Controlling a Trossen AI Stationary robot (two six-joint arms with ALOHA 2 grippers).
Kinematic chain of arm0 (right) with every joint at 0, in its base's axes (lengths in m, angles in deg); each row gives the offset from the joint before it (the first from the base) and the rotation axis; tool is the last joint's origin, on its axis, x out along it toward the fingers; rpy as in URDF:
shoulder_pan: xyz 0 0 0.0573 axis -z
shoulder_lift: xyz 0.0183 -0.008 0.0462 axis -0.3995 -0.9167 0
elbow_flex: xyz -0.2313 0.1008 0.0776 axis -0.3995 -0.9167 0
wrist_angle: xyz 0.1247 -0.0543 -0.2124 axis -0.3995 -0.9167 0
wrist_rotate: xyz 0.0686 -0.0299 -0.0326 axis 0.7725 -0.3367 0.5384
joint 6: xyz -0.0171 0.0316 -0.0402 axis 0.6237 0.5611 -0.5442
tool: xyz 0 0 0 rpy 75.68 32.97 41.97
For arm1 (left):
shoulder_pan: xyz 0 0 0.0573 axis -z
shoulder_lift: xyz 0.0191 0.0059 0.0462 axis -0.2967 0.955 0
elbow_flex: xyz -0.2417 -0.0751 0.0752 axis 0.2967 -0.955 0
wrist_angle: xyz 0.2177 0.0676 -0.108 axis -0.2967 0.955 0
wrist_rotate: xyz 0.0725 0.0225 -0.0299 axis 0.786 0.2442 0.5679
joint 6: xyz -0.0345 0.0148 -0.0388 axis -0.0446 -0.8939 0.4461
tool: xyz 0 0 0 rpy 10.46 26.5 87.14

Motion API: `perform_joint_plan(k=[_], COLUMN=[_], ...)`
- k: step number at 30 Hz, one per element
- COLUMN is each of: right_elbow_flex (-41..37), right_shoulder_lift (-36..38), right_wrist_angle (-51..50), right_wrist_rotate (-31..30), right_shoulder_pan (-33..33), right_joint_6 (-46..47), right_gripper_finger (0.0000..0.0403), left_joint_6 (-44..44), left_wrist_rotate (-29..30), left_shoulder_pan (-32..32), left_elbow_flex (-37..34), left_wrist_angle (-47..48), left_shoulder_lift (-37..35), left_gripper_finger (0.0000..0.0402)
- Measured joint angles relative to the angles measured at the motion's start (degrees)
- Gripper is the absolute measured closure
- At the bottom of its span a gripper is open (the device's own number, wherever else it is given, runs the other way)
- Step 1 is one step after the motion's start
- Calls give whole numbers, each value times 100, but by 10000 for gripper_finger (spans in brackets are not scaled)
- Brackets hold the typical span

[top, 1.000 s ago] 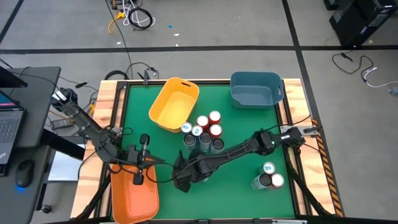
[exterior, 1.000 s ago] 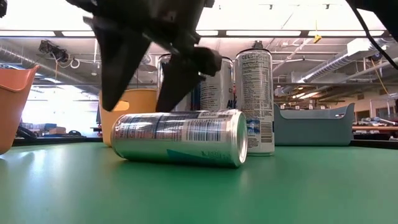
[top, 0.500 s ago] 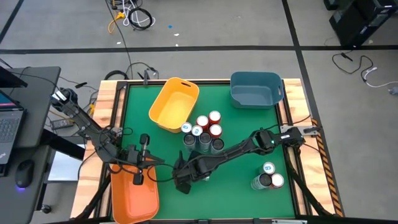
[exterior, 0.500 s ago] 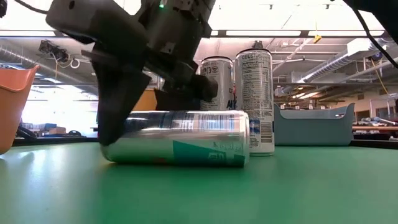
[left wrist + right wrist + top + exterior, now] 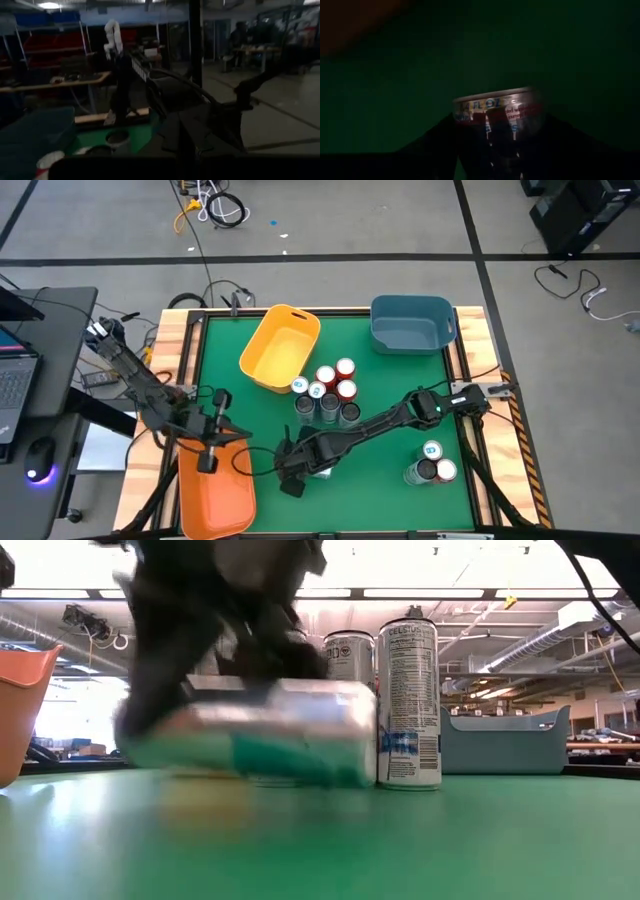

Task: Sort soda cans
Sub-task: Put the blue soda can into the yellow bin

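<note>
A silver soda can (image 5: 290, 730) with a teal mark is held on its side just above the green table (image 5: 390, 480), near the front middle. My right gripper (image 5: 298, 473) is shut on it from above. Several red, dark and silver cans (image 5: 326, 390) stand in a cluster at the table's middle. Three more cans (image 5: 430, 465) stand at the near right. My left gripper (image 5: 206, 462) hangs shut with nothing in it above the orange bin's (image 5: 215, 500) far rim. My right gripper pinches the can's round side (image 5: 495, 115) between its two fingers (image 5: 150, 690), toward the can's left end as the low view shows it. The fingers slant down from above and lie across the can. The can stays about level. It is just clear of the table.
A yellow bin (image 5: 280, 348) stands at the far middle and a blue bin (image 5: 412, 323) at the far right. Two tall cans (image 5: 408, 705) stand just behind the held can. Free green surface lies between the near cans and the gripper.
My right gripper has come down over the lying can and shut on it. The can has rolled, turning its teal mark to the front, and has shifted a little toward the table's left. My left gripper has moved toward the table's left edge, over the orange bin.
</note>
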Motion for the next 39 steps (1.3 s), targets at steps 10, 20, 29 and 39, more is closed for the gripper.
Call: perform_joint_plan(k=[10, 20, 29, 39], right_elbow_flex=[593, 605, 221, -1518], right_shoulder_lift=[773, 2173, 2244, 2231], right_wrist_angle=[315, 568, 1659, 4691], right_wrist_rotate=[-978, -3414, -2112, -729], right_shoulder_pan=[183, 661, 1769, 2607], right_joint_6=[-805, -2561, -3595, -3896], right_gripper_finger=[172, 173, 173, 173], left_joint_6=[-581, -715, -708, -247], left_wrist_rotate=[-4, 135, -920, -2423], left_shoulder_pan=[-27, -720, -1830, -3457], left_elbow_flex=[24, 819, 1047, 1051], left_wrist_angle=[87, 1861, 2357, 2835], left_shoulder_lift=[-1296, -1912, -2016, -2015], left_gripper_finger=[400, 401, 401, 401])
